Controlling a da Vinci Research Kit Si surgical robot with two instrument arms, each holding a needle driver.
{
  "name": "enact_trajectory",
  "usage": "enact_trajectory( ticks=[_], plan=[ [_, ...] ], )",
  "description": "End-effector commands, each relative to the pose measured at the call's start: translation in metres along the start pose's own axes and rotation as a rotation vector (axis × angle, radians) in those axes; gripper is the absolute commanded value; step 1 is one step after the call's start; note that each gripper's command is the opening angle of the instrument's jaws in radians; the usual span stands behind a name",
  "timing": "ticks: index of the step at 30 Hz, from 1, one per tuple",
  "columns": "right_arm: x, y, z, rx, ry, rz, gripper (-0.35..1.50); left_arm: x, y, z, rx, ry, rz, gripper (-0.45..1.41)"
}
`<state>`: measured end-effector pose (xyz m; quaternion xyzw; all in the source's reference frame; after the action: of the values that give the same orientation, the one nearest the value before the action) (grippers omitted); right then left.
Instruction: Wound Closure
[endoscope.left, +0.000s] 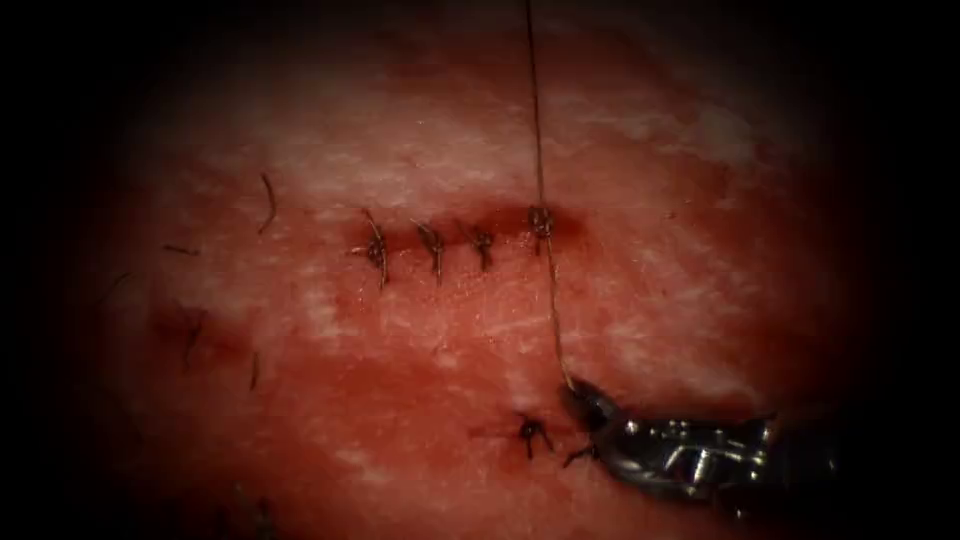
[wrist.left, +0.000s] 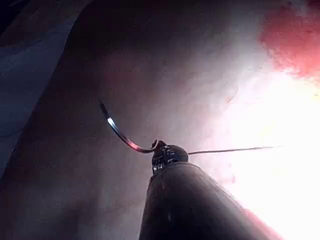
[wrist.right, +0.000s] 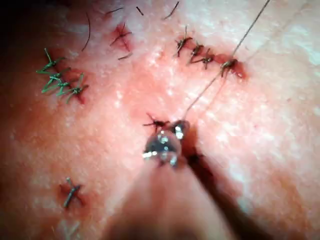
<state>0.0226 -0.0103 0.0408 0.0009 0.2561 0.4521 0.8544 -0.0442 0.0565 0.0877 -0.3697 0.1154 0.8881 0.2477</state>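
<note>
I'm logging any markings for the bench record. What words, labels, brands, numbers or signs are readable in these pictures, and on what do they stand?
None: no readable text in any view.
Right tool, holding the thread that runs from the rightmost knot: bare metal, no marking.
Left tool, holding the needle near its thread end, clear of the tissue: no marking.

We see the light pooled at the middle of the endoscope view, fading to darkness toward every edge. In the left wrist view we see a bluish-grey sheet (wrist.left: 25, 75) lying in shadow, and a hard white glare (wrist.left: 280, 170) well apart from it.
</note>
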Motion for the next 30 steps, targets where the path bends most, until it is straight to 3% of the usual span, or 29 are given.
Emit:
enact_trajectory(
  ticks=[1, 14, 27, 30],
  plan=[
    [-0.0016, -0.0014, 0.0000, 0.007, -0.012, -0.003, -0.35, 0.0003, 0.0000, 0.0007, 0.006, -0.005, 0.012, -0.45],
    [-0.0057, -0.0040, -0.0009, 0.005, -0.059, -0.024, -0.35, 0.0012, -0.0033, -0.0008, 0.087, -0.111, 0.129, -0.45],
    [-0.0062, -0.0049, -0.0016, 0.014, -0.074, -0.026, -0.35, 0.0017, -0.0041, -0.0007, 0.091, -0.128, 0.132, -0.45],
    [-0.0057, -0.0047, -0.0014, 0.012, -0.039, 0.002, -0.35, 0.0016, -0.0038, -0.0006, 0.084, -0.118, 0.133, -0.45]
  ],
)
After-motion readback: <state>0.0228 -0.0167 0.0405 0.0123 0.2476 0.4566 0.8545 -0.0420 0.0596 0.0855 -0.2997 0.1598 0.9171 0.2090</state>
